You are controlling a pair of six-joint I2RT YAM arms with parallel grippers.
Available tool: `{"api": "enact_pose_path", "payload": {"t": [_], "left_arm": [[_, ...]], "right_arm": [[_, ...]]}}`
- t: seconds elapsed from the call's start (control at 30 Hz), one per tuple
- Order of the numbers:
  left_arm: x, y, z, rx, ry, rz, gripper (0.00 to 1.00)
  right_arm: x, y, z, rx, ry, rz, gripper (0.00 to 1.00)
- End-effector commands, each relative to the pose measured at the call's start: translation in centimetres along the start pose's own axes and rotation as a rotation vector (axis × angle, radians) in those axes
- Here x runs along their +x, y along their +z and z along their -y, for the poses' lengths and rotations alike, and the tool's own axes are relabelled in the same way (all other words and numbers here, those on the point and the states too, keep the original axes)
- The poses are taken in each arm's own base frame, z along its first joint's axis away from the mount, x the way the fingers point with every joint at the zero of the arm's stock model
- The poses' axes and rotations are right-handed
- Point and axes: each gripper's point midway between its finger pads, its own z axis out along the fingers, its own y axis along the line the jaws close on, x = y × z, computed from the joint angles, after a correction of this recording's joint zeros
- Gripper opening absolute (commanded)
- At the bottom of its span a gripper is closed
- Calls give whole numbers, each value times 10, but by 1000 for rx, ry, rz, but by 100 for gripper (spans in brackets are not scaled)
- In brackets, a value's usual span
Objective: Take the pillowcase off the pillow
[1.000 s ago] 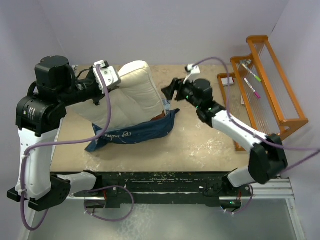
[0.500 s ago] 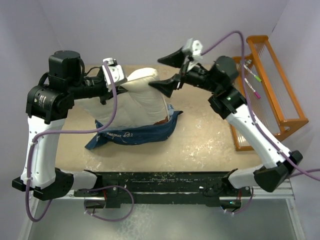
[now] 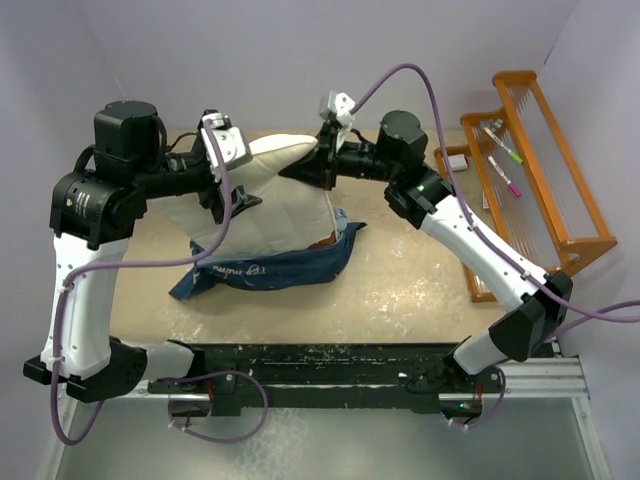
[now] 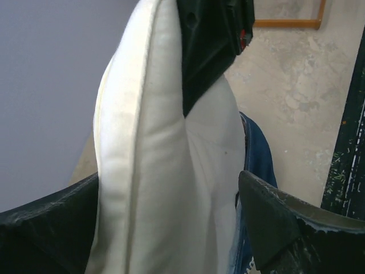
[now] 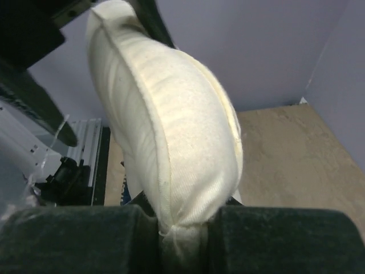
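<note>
Starting with the biggest thing, you have the table [image 3: 420, 290], scuffed and pale, carrying the whole job. On it, left of centre and toward the near edge, the dark blue pillowcase [image 3: 270, 265] lies bunched and mostly flat, with white script showing along its near side. The cream pillow [image 3: 280, 200] stands up out of it: its lower end sits in the mouth of the pillowcase, and the rest is bare and raised off the table between your two arms. An orange wooden rack [image 3: 540, 170] stands at the table's right side, well apart from the fabric. Your right hand [image 3: 322, 168] reaches in from the right at the pillow's upper right corner; the right wrist view shows that corner pinched tight between its two black fingers, so this hand is clenched on the pillow. Your left hand [image 3: 235, 192] is on the pillow's left side, about level with the right. In the left wrist view its fingers [image 4: 296, 228] are spread wide, one on each side of the pillow's seamed edge, so this hand is released and is not pinching the fabric. Smallest of all, a few markers [image 3: 503, 178] lie in the rack.
</note>
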Motion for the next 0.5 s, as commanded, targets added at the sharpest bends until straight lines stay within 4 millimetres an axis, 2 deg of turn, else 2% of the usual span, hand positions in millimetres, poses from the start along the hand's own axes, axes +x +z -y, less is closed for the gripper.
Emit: {"api": "enact_pose_path", "payload": {"t": [0.0,0.1,0.2,0.37,0.47], "left_arm": [[4,-5,-7,-70,0,-11,100],[48,-3,-5,-112,12,-128,99],[85,-4,-3,-168,38,-208,99],[131,1,8,-183,33,-284,99],[153,0,-1,-263,52,-333,99]], "right_arm": [[-24,-38,72,203,153,187,0],[-31,-66,80,185,160,241,0],[-21,-80,86,180,182,213,0],[-8,-101,90,172,211,218,0],[2,-111,108,243,247,212,0]]}}
